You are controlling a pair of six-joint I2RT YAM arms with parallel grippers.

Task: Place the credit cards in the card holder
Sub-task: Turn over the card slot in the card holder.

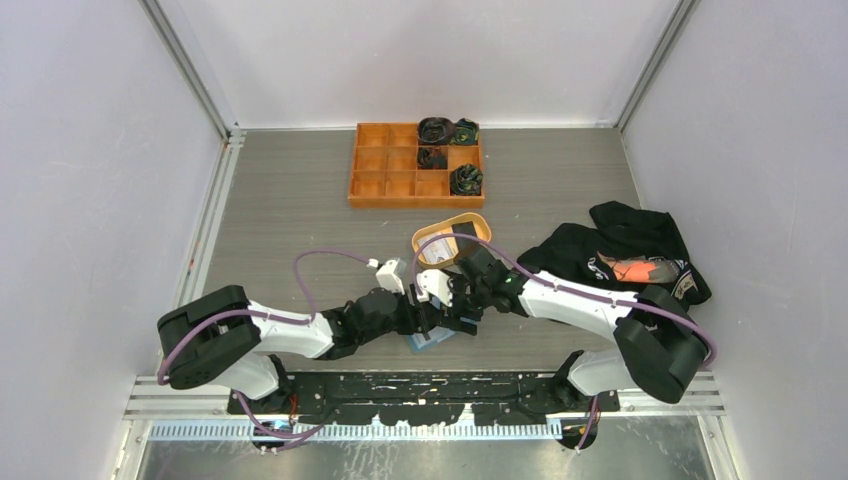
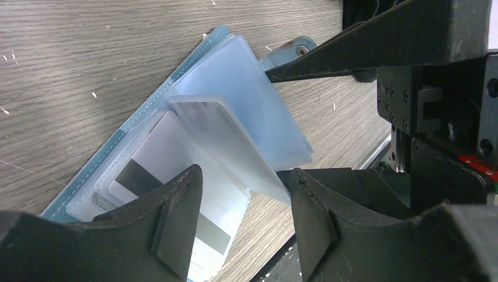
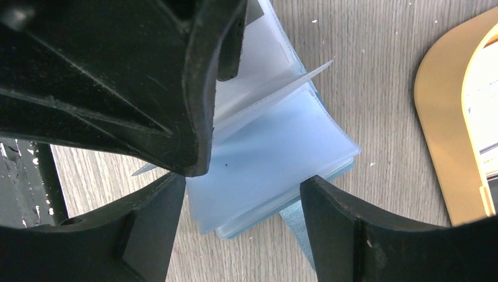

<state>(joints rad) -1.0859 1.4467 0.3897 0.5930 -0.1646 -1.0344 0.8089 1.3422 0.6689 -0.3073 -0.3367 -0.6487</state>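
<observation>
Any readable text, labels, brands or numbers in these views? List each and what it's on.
No text is legible.
Black fabric garment: orange-and-white print, too blurred to read.
White card in the tan oval dish: faint print, too small.
Grey-striped white card in the blue card holder: no text shows.

One card holder (image 2: 246, 100), two cards (image 2: 170, 150) (image 2: 223, 141) at it (dish contents unclear), one dish (image 1: 417, 240), one orange tray (image 1: 400, 202).

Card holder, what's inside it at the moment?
Frosted clear sleeves fan out of the blue card holder. A white card with a dark stripe lies among them. Fingers of the left gripper cover its lower end, and any cards under the sleeves are hidden.
</observation>
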